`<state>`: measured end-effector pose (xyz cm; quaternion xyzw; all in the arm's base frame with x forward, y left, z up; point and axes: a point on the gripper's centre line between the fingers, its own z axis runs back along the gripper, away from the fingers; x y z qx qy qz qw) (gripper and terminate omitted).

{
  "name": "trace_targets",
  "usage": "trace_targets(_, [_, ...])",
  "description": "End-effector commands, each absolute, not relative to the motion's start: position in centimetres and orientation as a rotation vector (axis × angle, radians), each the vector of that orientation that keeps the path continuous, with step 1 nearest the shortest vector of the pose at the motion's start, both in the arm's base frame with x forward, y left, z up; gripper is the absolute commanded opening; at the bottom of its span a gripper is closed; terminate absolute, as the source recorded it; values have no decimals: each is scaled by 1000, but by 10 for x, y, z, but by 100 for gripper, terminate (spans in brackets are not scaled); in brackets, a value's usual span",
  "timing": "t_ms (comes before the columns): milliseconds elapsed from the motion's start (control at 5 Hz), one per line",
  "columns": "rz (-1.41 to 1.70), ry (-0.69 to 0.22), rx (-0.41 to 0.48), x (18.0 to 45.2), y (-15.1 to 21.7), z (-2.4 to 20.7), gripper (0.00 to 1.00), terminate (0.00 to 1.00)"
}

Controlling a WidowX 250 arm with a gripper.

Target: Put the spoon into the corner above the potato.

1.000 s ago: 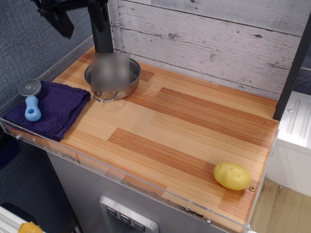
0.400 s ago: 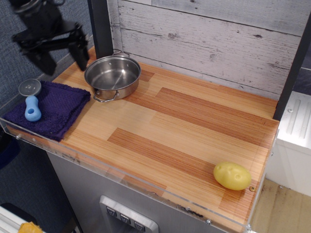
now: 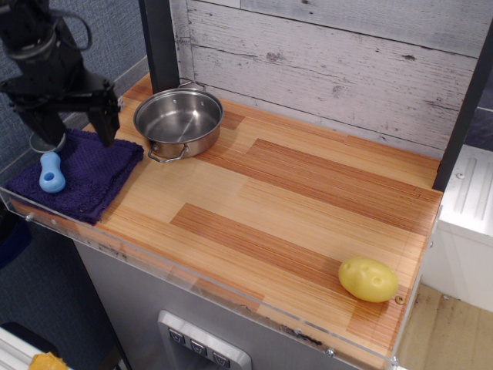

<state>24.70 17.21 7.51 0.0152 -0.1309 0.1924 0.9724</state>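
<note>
No object moved yet. Spoon (image 3: 51,171) on the cloth (image 3: 77,173) at the left edge; gripper (image 3: 74,132) wide, empty, above it. Pick and carry to the back-right corner (image 3: 420,166) above the potato (image 3: 369,279) remain.

The spoon (image 3: 51,171) lies on a cloth (image 3: 81,173) at the counter's (image 3: 293,208) left end, its bowl partly hidden under the gripper (image 3: 74,129), which hangs over the cloth's back edge with fingers (image 3: 106,123) spread apart. Just right of the cloth and nearer the plank wall (image 3: 339,58) sits a pan (image 3: 179,120), beside a post (image 3: 160,42). The potato (image 3: 368,279) rests at the front right, well apart, and the corner (image 3: 424,181) lies behind it, where the wall meets a second post (image 3: 466,100).
</note>
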Motion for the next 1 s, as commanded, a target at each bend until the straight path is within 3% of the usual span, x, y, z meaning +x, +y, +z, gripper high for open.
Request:
trace_targets(0, [449, -254, 82, 235, 201, 63, 100, 0])
trace_targets(600, [513, -227, 65, 220, 215, 42, 100, 0])
trace_targets(800, [538, -242, 83, 221, 216, 43, 0, 0])
